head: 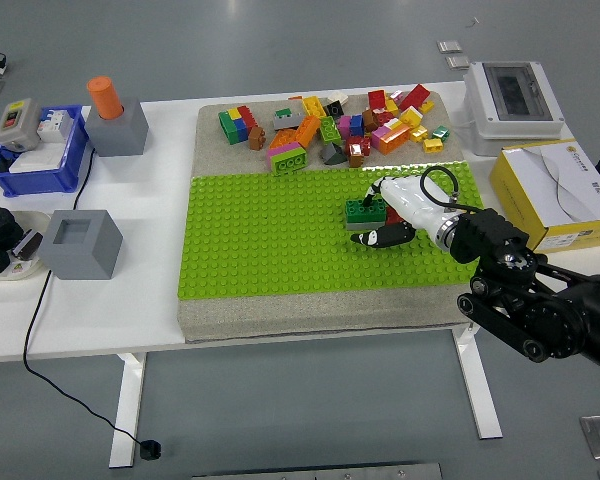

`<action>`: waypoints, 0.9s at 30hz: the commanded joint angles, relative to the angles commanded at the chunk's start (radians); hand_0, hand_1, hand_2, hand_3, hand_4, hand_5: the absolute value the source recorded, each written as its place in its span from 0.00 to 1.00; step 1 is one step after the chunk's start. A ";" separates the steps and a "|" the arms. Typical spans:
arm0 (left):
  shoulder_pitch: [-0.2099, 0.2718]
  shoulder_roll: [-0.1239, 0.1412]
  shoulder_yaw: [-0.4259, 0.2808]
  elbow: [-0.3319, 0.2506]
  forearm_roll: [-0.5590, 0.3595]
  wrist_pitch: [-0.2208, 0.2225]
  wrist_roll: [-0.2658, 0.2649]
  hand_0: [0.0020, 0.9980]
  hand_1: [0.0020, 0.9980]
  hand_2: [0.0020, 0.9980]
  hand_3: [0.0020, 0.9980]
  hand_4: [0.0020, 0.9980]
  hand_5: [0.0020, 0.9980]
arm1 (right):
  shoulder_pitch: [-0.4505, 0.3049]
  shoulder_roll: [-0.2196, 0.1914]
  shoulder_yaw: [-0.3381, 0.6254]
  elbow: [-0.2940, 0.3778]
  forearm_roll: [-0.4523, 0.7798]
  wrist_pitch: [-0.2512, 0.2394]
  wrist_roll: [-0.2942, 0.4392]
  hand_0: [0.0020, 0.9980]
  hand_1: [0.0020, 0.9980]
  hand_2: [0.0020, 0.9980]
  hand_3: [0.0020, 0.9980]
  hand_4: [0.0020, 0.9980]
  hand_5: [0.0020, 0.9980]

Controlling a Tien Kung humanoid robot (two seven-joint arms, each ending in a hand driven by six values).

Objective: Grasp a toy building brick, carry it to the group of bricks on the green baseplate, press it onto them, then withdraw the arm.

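Where the right arm reaches in from the lower right corner, its white right hand (395,212) sits low over the green baseplate (270,250), fingers curled around a green brick (365,209). The brick rests on a grey brick on the baseplate, right of centre and near the plate's far edge; whether it is seated on the studs cannot be told. One dark-tipped finger (373,238) lies on the plate just in front of the brick, and others drape over its top and right end. Beyond the plate, a loose pile of bricks (330,128) in mixed colours is scattered on the grey pad (310,318). Left side of white table (110,310): blue bin (35,165), grey block with orange cylinder (108,98), second grey block (77,243). Right side: white enclosure (510,95), yellow-and-white box (560,190).
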 joint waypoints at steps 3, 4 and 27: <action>0.001 0.000 0.001 0.000 -0.001 0.000 0.000 0.78 0.78 0.72 0.45 1.00 0.83 | 0.000 0.002 -0.002 -0.006 0.002 -0.002 0.003 0.79 0.78 0.86 0.64 0.88 0.58; 0.001 0.000 0.001 0.000 -0.002 0.000 -0.001 0.78 0.78 0.72 0.45 1.00 0.83 | 0.000 0.002 -0.003 -0.008 0.003 -0.003 0.003 0.79 0.78 0.86 0.64 0.88 0.58; 0.002 0.002 0.014 0.000 -0.028 0.004 -0.009 0.78 0.78 0.72 0.45 1.00 0.83 | -0.004 -0.001 -0.026 -0.015 0.008 -0.001 0.002 0.79 0.78 0.85 0.64 0.86 0.58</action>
